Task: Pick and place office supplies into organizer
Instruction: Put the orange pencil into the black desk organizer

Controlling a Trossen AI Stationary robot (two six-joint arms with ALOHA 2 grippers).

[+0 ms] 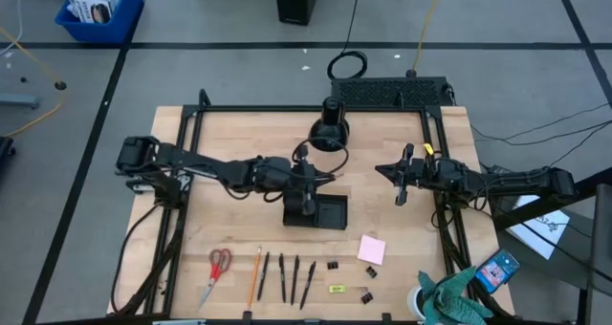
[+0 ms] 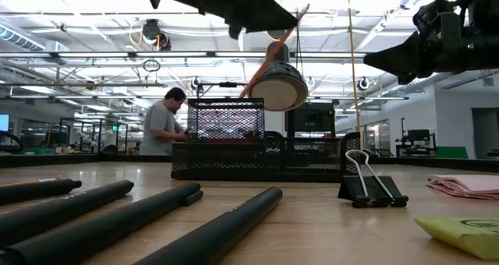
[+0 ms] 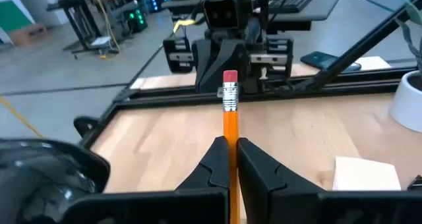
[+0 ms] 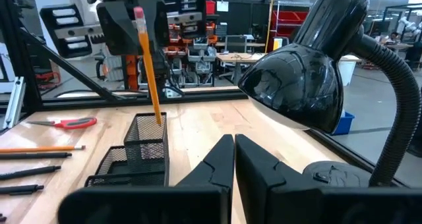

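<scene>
My left gripper (image 3: pixel 231 151) reaches from the table's left over the black mesh organizer (image 1: pixel 325 213) and is shut on an orange pencil (image 4: pixel 149 69). The pencil's point (image 4: pixel 160 122) hangs at the rim of the organizer's tall mesh cup (image 4: pixel 148 141). My right gripper (image 4: pixel 234 151) waits shut at the table's right (image 1: pixel 402 186), holding nothing. Along the near edge lie red-handled scissors (image 1: pixel 218 268), another orange pencil (image 1: pixel 256 272), several dark pens (image 1: pixel 285 278), black binder clips (image 1: pixel 333 265), a pink sticky-note pad (image 1: pixel 372 249) and a yellow-green piece (image 1: pixel 337 289). My left gripper pinches the pencil's orange shaft (image 3: pixel 231 128) between its two fingers, a little below the metal band and pink eraser (image 3: pixel 229 77). The fingers come nearly level from the table's left and lie across the pencil. The pencil is lifted clear, roughly upright and slightly tilted, eraser up.
A black desk lamp (image 1: pixel 330 129) stands just behind the organizer, its shade (image 4: pixel 297 85) close to my right gripper. A blue phone-like item (image 1: pixel 499 268) and a potted plant (image 1: pixel 449 301) sit at the near right corner. A person (image 2: pixel 164 125) stands in the room beyond.
</scene>
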